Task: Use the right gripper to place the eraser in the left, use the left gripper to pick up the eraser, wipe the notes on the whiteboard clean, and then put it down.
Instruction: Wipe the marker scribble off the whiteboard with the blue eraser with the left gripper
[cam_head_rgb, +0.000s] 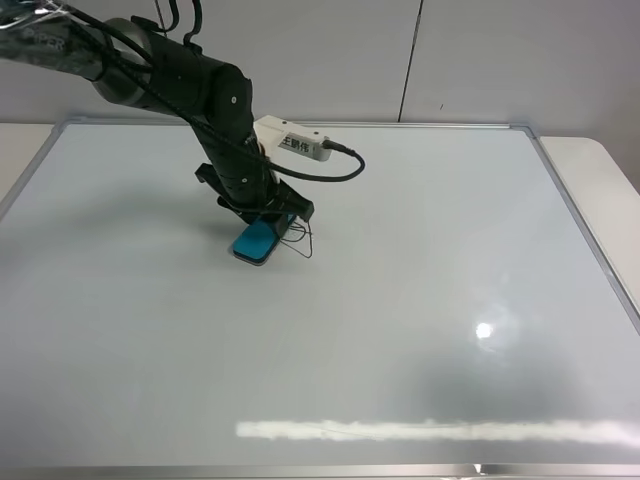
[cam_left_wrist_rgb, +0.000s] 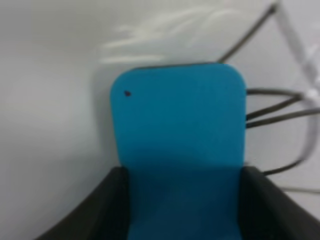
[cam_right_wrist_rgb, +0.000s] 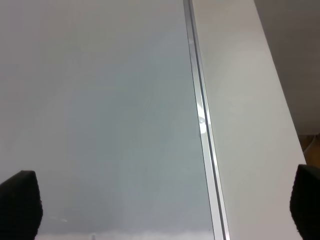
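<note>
The teal-blue eraser (cam_head_rgb: 256, 240) lies flat on the whiteboard (cam_head_rgb: 420, 300), left of its middle. My left gripper (cam_head_rgb: 268, 222), carrying a white labelled box, is shut on the eraser's back end. In the left wrist view the eraser (cam_left_wrist_rgb: 180, 130) fills the middle, between the black fingers (cam_left_wrist_rgb: 100, 210) of the left gripper (cam_left_wrist_rgb: 184, 200). Thin black lines of the notes (cam_head_rgb: 300, 238) stick out from under the eraser's right side, and the notes (cam_left_wrist_rgb: 280, 107) also show beside it in the wrist view. My right gripper (cam_right_wrist_rgb: 165, 205) is open and empty over the board's edge.
The board's silver frame (cam_right_wrist_rgb: 200, 110) runs beside a white table surface (cam_right_wrist_rgb: 240, 100). The table (cam_head_rgb: 600, 160) shows past the board's right edge. A black cable (cam_head_rgb: 330, 175) loops from the white box on the left arm.
</note>
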